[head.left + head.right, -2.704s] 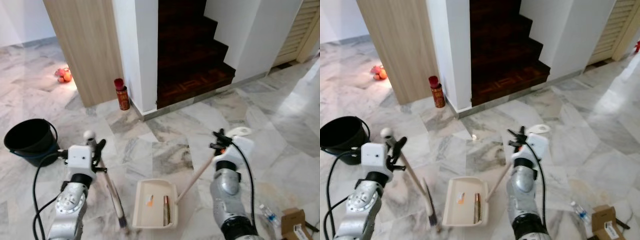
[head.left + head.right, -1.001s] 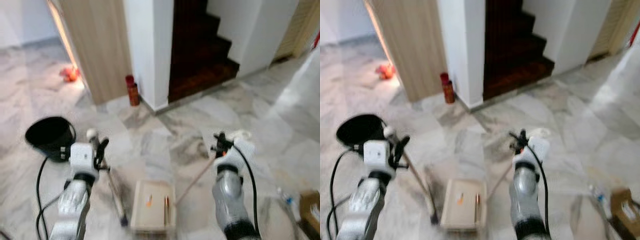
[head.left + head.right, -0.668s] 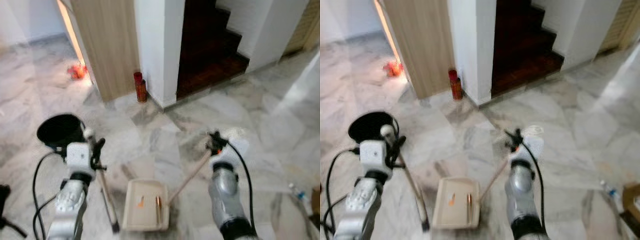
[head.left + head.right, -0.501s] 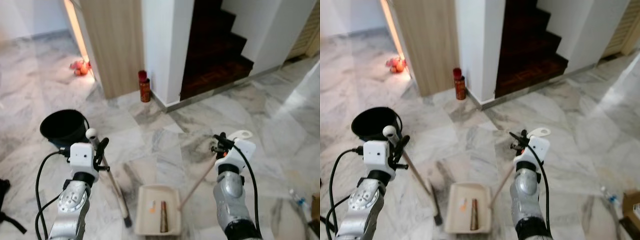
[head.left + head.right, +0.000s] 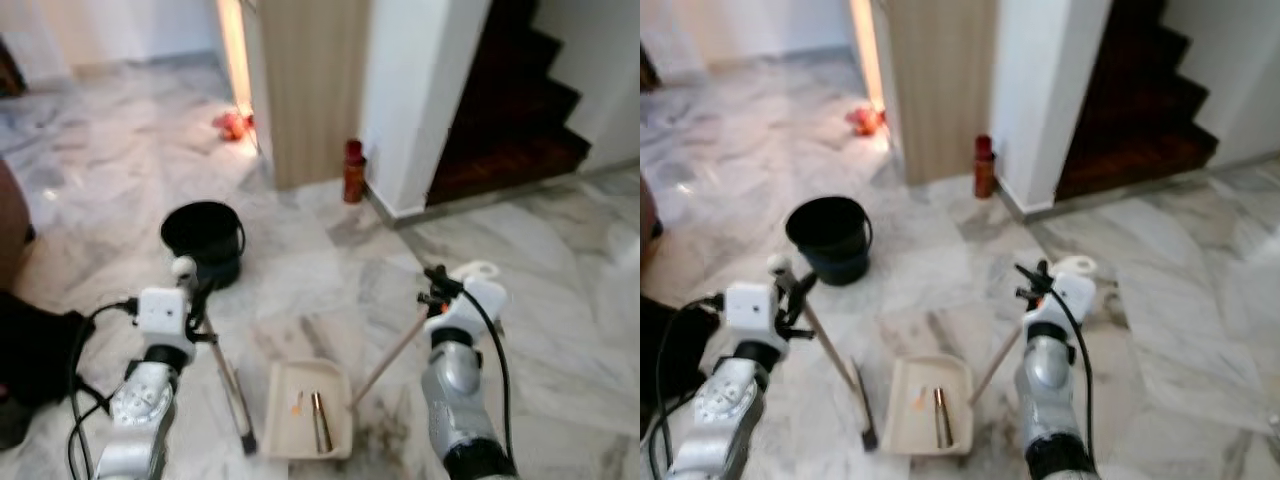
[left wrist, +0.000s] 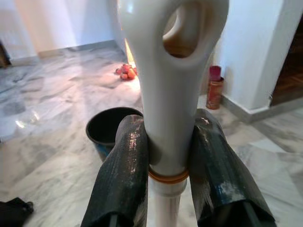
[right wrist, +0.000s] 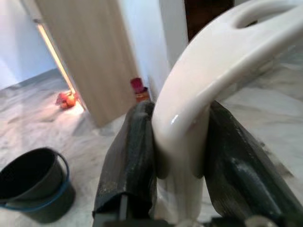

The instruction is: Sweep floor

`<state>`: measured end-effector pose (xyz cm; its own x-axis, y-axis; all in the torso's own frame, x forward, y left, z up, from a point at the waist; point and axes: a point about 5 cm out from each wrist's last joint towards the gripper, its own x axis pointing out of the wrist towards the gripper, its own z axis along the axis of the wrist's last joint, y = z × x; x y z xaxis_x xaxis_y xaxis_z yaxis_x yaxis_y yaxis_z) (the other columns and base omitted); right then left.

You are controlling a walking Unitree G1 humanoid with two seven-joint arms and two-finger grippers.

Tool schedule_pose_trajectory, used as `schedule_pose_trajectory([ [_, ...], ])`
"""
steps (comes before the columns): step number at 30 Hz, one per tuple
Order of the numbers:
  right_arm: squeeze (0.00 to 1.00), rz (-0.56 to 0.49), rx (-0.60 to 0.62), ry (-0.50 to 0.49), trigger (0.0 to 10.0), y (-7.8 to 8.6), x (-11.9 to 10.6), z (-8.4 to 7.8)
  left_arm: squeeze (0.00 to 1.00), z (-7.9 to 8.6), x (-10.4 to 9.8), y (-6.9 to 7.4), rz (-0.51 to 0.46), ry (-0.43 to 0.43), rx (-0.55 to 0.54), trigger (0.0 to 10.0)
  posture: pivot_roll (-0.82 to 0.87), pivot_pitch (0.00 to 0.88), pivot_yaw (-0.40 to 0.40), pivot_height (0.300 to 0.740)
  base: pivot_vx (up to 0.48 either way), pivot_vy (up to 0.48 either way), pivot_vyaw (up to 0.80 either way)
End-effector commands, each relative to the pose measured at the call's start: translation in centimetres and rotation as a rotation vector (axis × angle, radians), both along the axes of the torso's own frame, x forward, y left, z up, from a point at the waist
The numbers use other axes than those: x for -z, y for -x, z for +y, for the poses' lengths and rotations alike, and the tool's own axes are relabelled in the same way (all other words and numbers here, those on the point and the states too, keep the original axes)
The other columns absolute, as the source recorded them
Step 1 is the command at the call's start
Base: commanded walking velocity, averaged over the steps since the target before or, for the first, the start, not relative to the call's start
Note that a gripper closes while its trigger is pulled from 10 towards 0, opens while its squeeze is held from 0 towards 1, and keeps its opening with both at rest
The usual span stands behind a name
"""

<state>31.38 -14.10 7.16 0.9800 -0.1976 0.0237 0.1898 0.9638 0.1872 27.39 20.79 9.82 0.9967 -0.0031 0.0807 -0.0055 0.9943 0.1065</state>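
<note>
My left gripper [image 5: 196, 297] is shut on the white looped top of a broom handle [image 6: 168, 90], its black fingers [image 6: 124, 161] pressed on both sides. The wooden stick slants down to the dark brush head [image 5: 245, 438] on the marble floor. My right gripper [image 5: 437, 292] is shut on the white handle end [image 7: 189, 109] of a long-handled cream dustpan [image 5: 338, 432]. The pan lies on the floor between my arms. Inside it are a small orange bit [image 5: 297, 403] and a brown stick-like piece [image 5: 318, 420].
A black bucket [image 5: 203, 238] stands on the floor ahead to the left. A red can [image 5: 353, 171] sits at the foot of the white pillar, beside dark wooden stairs [image 5: 520, 120]. Orange items [image 5: 232, 123] lie by the wooden door panel. A dark object [image 5: 35, 355] is at my far left.
The whole view has swung to the left, so the bucket and can now sit nearer the middle. Both grippers keep the same hold on broom and dustpan.
</note>
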Motion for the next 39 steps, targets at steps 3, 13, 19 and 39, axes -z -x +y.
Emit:
schedule_pose_trajectory([
  [3, 0.00, -0.043, 0.024, -0.018, 10.0, -0.31, -0.90, -0.49, 0.00, -0.53, -1.09, -0.28, -0.045, -0.020, 0.018, 10.0, 0.19, 0.034, 0.011, 0.740, 0.000, 0.000, 0.62],
  [13, 0.00, -0.038, 0.020, -0.034, 10.0, -0.31, -0.80, -0.51, 0.00, -0.62, -1.16, -0.30, -0.050, -0.026, 0.024, 10.0, 0.19, 0.036, 0.012, 0.740, 0.000, 0.000, 0.27],
  [19, 0.00, -0.037, 0.011, -0.042, 10.0, -0.33, -0.77, -0.43, 0.00, -0.70, -1.15, -0.29, -0.052, -0.029, 0.025, 10.0, 0.19, 0.034, 0.013, 0.740, 0.000, 0.000, 0.00],
  [39, 0.00, -0.045, -0.039, -0.039, 10.0, -0.33, -0.84, 0.20, 0.00, -0.69, -0.98, -0.29, -0.035, -0.034, 0.022, 10.0, 0.19, 0.031, 0.014, 0.740, 0.000, 0.000, 0.19],
])
